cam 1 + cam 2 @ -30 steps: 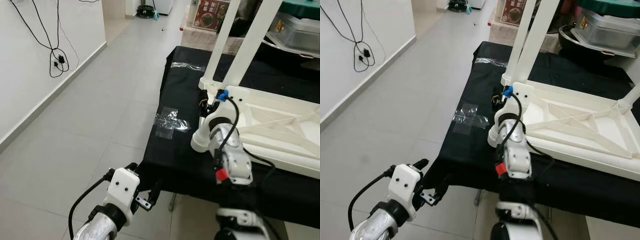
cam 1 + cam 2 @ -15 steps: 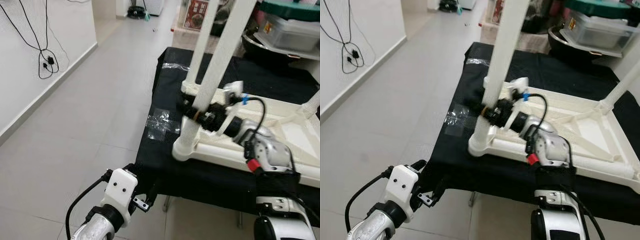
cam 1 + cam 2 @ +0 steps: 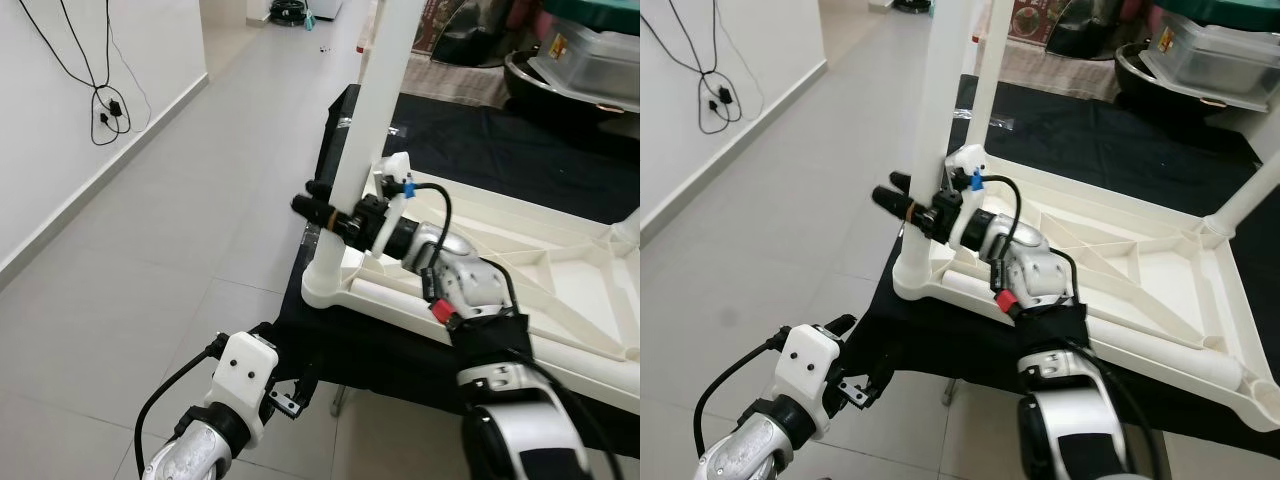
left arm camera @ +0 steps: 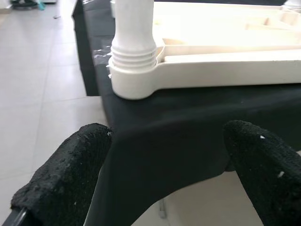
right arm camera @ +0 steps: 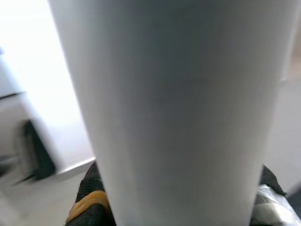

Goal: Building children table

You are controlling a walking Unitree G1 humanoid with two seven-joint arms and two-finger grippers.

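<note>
White plastic children's tabletop [image 3: 560, 270] lies upside down on the black-draped counter [image 3: 470, 140]; right gripper [image 3: 322, 212] jaws clamp its upright round white leg [image 3: 375, 120]; left gripper [image 4: 160, 169] jaws gape wide, empty.

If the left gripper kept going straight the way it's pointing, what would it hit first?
Probably the black cloth draped over the table edge, just below the white tabletop's corner socket holding a leg. The open left gripper points at it; depth is uncertain.
</note>
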